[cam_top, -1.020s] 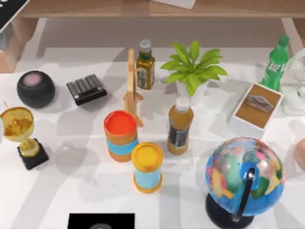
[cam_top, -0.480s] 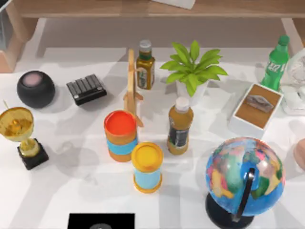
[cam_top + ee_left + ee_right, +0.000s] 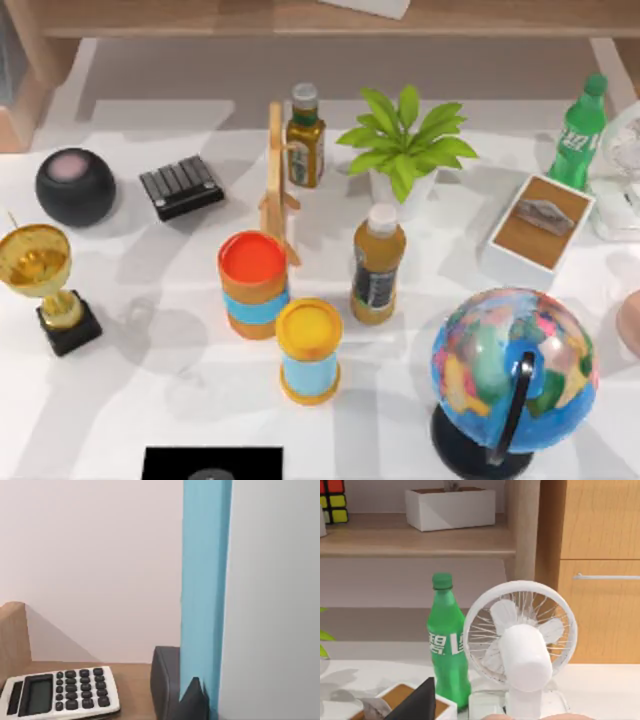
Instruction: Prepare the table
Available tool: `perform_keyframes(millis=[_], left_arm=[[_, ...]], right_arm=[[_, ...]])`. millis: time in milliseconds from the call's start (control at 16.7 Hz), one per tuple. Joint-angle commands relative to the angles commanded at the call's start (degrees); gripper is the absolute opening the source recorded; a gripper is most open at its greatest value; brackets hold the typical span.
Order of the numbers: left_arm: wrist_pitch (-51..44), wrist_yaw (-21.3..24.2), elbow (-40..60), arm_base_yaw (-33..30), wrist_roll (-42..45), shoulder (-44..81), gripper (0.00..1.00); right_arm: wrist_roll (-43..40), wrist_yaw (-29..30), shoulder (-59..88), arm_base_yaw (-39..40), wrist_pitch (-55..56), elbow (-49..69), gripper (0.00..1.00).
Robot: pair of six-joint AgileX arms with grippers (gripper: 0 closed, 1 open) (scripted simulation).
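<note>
1. The table is seen as a big flat white top, matte and plain, spread out below the right claw and crowded with stuff.
2. Just beyond the right claw, a glossy green plastic bottle is stood upright right beside a round white wire-caged fan.
3. Near the left claw, a white calculator with dark keys is laid flat on a light wooden shelf.
4. On the table a shiny globe, a gold trophy and two banded cylinders are seen.
5. Whether either claw is apart or together can't be told.
</note>
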Motion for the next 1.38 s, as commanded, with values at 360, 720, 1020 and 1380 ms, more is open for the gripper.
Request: perform_keyframes(millis=[360, 720, 1020, 1380], left_arm=[[8.2, 5.3, -9.0, 20.5, 15.5, -6.9, 0.00], [16.8, 14.8, -28.5, 46.4, 38.7, -7.8, 0.00], [24.2, 26.3, -47.1, 63.2, 59.6, -6.0, 0.00], [33.7, 43.6, -63.9, 68.7, 81.1, -4.1, 0.00]], right_arm=[[0.0, 0.0, 0.0, 0.0, 0.0, 0.0, 1.00], [0.0, 0.0, 0.0, 0.0, 0.0, 0.0, 1.00], [0.0, 0.0, 0.0, 0.0, 0.0, 0.0, 1.00], [0.0, 0.0, 0.0, 0.0, 0.0, 0.0, 1.00]])
